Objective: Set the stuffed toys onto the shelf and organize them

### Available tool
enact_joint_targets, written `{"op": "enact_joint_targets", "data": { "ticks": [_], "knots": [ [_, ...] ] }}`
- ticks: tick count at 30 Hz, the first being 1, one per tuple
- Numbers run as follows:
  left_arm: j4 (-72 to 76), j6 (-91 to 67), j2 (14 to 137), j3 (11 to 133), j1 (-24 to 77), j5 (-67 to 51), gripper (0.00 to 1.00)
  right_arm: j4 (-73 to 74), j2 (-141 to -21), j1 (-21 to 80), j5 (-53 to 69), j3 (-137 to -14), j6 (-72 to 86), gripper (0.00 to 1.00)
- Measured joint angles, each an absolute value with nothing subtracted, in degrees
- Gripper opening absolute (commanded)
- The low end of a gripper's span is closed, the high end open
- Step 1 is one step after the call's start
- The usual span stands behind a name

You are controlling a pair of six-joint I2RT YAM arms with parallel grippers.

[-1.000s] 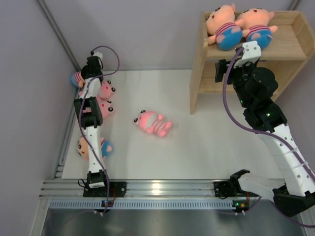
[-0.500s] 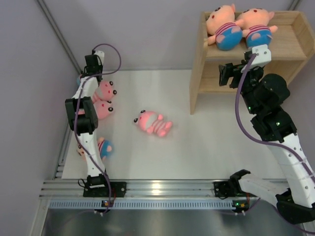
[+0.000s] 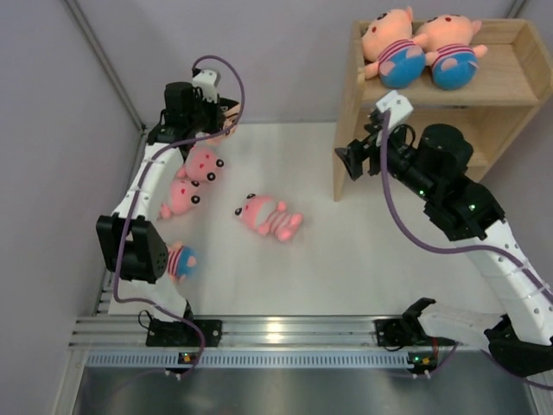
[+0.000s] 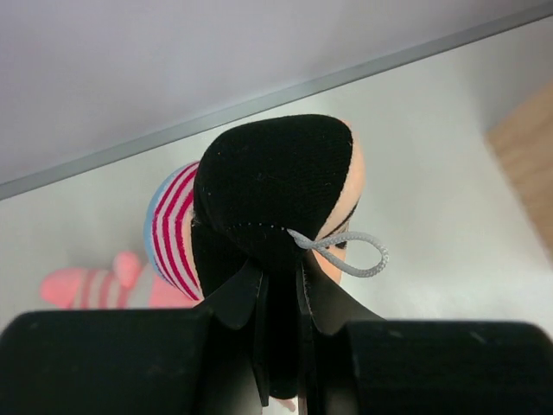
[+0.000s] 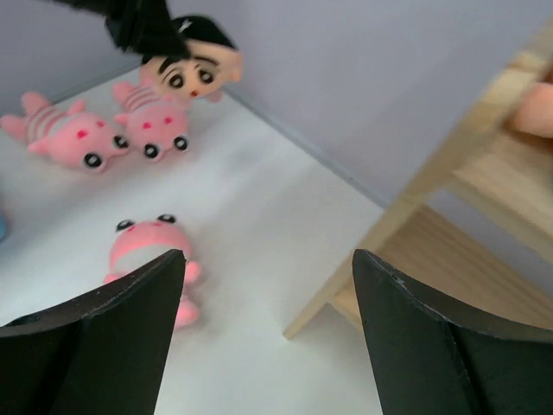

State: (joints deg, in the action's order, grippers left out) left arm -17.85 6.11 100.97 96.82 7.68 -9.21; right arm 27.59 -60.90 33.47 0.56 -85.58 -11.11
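1 black-haired toy (image 4: 272,177) now lifted by left fingers (image 4: 235,303).

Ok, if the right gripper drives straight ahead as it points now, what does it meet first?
The right gripper would probably meet the left arm or the black-haired toy it holds; depth unclear.

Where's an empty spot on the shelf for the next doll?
The shelf's top tier is bare right of the right-hand doll, up to the side panel. The lower tier looks bare where visible. Crowded: the top tier's left half, and the table's left edge with two pink toys.
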Motion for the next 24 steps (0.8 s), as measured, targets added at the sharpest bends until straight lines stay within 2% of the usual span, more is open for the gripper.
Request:
{"op": "enact_joint_targets", "data": {
  "ticks": [5,8,13,18,24],
  "knots": [
    [-23.1,-2.2,91.5,95.0,7.8,-21.4,0.00,25.6,-64.3,42.6,3.3,-80.2,-12.9,0.81],
    [-25.8,-5.7,86.4,93.2,7.6,-27.6,0.00,19.2,-64.4,45.8,5.8,-73.4,-12.9,0.82],
    [-30.3,-10.6,79.7,91.8,7.6,-38.6,0.00,5.1,-64.8,46.4,9.4,-62.6,-11.2,0.83],
    [-32.7,-15.6,77.1,91.8,7.6,-47.9,0.00,-9.6,-68.2,46.5,11.7,-58.0,-10.6,0.84],
    [-35.2,-19.7,77.0,92.1,7.6,-53.6,0.00,-25.2,-67.1,46.6,12.1,-47.7,-22.1,0.92]
  ]
}}
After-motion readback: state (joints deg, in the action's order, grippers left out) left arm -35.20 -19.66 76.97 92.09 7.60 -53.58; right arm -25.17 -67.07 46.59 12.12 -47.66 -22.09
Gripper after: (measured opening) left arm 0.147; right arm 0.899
